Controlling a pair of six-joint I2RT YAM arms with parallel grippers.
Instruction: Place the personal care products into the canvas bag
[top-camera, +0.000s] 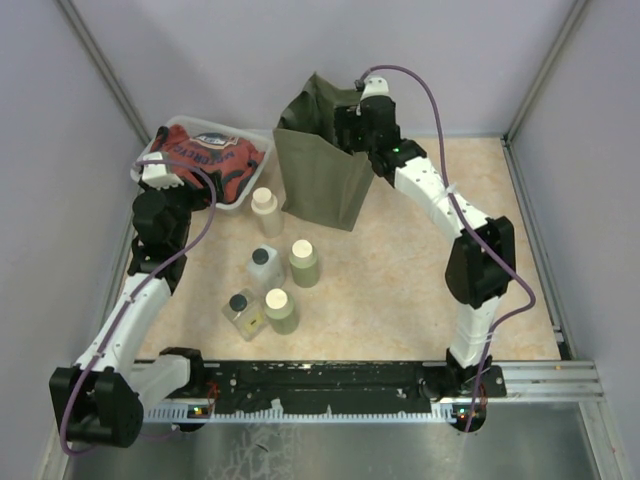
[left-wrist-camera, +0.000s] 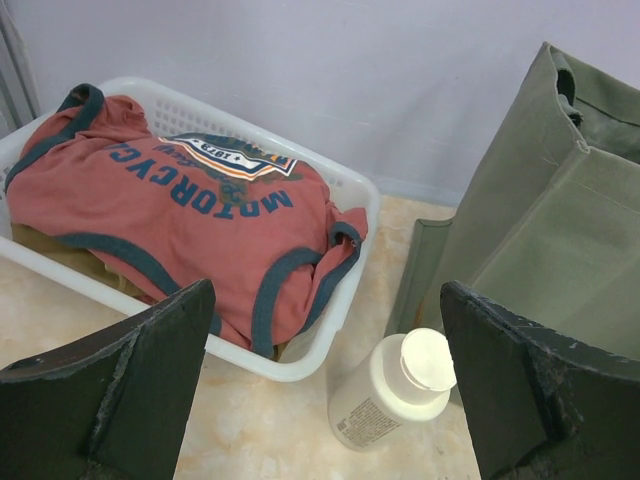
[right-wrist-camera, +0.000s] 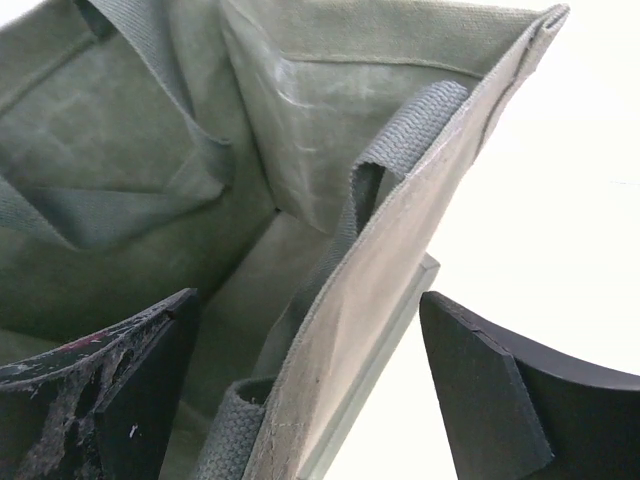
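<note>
The olive-green canvas bag (top-camera: 322, 165) stands upright at the back, mouth open. My right gripper (top-camera: 352, 128) is at its right rim. In the right wrist view the right gripper (right-wrist-camera: 305, 345) is open, with the bag's wall (right-wrist-camera: 370, 300) and a strap between its fingers, one finger inside and one outside. A cream-beige bottle (top-camera: 266, 211) stands left of the bag. In front of it stand two clear dark-capped bottles (top-camera: 263, 267) (top-camera: 243, 313) and two olive ones with cream caps (top-camera: 304, 262) (top-camera: 280, 310). My left gripper (left-wrist-camera: 325, 335) is open, above and short of the cream bottle (left-wrist-camera: 395, 390).
A white plastic basket (top-camera: 237, 200) with a red printed cloth (top-camera: 210, 155) sits at the back left, close to the left gripper (top-camera: 172, 178) and the cream bottle. Grey walls close in the back and both sides. The arm bases sit on the rail at the near edge.
</note>
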